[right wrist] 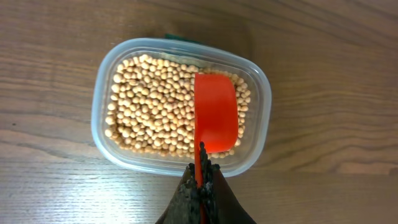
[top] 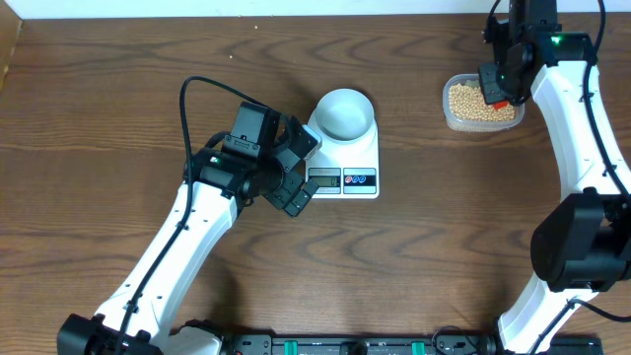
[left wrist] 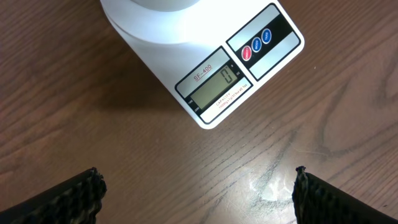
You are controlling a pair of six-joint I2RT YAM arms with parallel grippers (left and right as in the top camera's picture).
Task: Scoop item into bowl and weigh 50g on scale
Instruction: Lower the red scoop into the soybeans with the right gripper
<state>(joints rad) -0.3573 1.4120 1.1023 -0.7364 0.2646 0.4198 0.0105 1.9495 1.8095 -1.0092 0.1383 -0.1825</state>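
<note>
The pale bowl stands empty on the white scale; in the left wrist view the scale has a display reading 0. My left gripper is open and empty, just left of the scale's display edge, its fingertips wide apart over bare wood. The tan beans fill a clear plastic tub at the back right. My right gripper is shut on the handle of a red scoop, which hangs empty over the beans on the tub's right side.
The wooden table stretches around both arms. The tub's rim stands close to the table's far edge. A black rail runs along the near edge.
</note>
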